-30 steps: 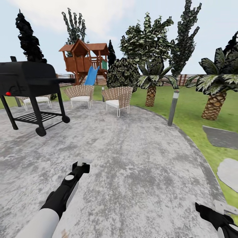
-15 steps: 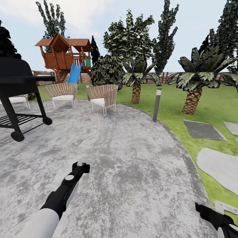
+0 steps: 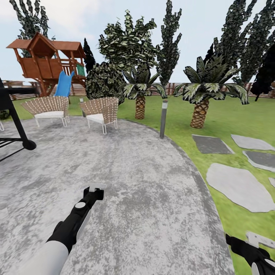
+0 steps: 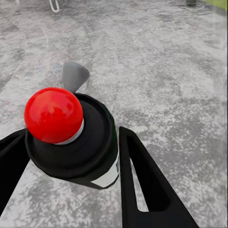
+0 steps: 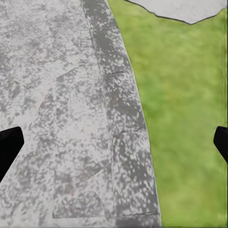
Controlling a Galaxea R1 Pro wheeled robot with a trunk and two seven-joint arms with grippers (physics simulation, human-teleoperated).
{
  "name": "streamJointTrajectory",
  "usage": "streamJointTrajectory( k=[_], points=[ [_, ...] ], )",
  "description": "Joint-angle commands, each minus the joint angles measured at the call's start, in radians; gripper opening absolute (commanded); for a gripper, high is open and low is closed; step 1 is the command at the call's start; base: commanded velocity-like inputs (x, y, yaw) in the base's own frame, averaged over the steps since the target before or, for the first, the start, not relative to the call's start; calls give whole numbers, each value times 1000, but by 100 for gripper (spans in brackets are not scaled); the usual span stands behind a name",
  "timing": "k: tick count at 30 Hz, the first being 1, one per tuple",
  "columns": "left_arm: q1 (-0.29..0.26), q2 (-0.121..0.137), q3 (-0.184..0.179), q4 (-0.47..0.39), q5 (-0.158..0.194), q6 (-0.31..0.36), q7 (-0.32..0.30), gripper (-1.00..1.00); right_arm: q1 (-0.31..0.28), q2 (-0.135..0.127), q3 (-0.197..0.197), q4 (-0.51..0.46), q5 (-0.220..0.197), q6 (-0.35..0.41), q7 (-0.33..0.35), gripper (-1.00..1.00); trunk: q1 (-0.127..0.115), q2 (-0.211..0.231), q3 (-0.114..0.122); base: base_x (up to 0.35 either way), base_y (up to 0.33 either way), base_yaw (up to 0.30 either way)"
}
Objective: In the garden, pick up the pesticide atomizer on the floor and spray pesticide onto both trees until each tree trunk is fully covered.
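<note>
My left gripper (image 3: 93, 193) is shut on the pesticide atomizer (image 4: 61, 118), a black can with a red ball cap and a grey nozzle, held between two black fingers (image 4: 142, 180) over the grey paved patio (image 3: 133, 183). The right gripper (image 5: 114, 145) is open with nothing in it, low at my right over the patio's edge and grass. The garden lawn (image 3: 229, 114) stretches to the right, with a slat fence (image 3: 172, 88) behind. The two trees and their trunks are in view.
Two wicker chairs (image 3: 101, 112) and a wooden playhouse with a blue slide (image 3: 47, 61) stand at the back left. A black grill's legs (image 3: 15, 128) are at the left edge. A lamp post (image 3: 163, 118), two short palms (image 3: 199, 112) and grey stepping stones (image 3: 238, 185) lie right.
The whole view has swung to the right: the grill slid to the left edge and more stepping stones and lawn came in. Both arms hold the same pose.
</note>
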Motion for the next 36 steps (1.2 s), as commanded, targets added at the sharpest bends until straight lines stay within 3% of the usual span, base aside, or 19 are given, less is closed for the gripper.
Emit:
streamJointTrajectory(
  k=[1,18,36],
  points=[
    [0,0,0,0,0,0,0,-100,0,0,0,0,0,0,0,100,0,0,0,0,0,-298],
    [0,0,0,0,0,1,0,-100,0,0,0,0,0,0,0,100,0,0,0,12,0,-298],
    [0,0,-1,0,0,1,0,-100,0,0,0,0,0,0,0,100,0,0,0,254,-89,-298]
  ],
)
